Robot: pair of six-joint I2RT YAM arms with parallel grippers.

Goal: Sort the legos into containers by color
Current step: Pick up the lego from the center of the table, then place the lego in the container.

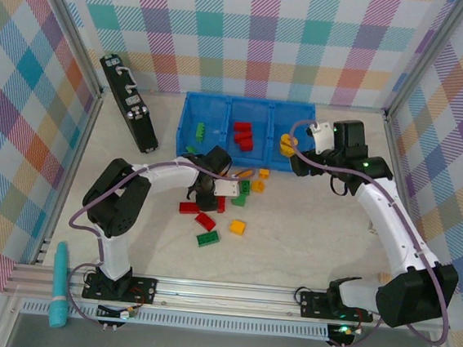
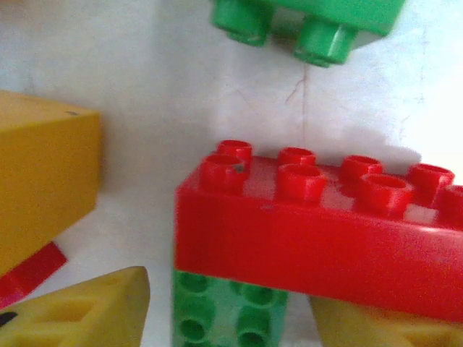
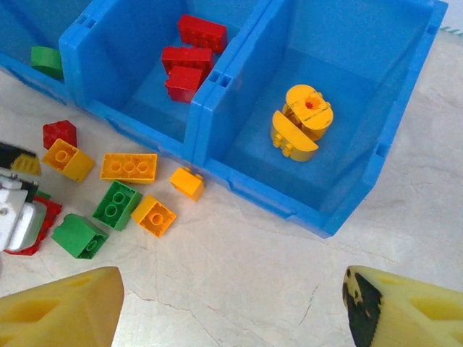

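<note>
Legos (image 1: 207, 238) litter the table (image 1: 308, 230) centre; my left gripper (image 1: 211, 190) sits low over a green brick (image 2: 318, 238) — whether clamped, I cannot tell. Next: firm grip, lift toward twelve o'clock, the tray's (image 1: 222, 100) left compartment. My right gripper (image 3: 231, 311) hangs wide, empty, at two o'clock.

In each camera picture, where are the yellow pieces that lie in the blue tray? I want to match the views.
Top external: yellow pieces right of centre, in the right compartment of the tray.
Right wrist: yellow pieces right of centre, upper half, in the rightmost compartment.
Left wrist: a close look at a red brick on the table.
Shared landmark: the red bricks in the middle compartment, next to them.
</note>
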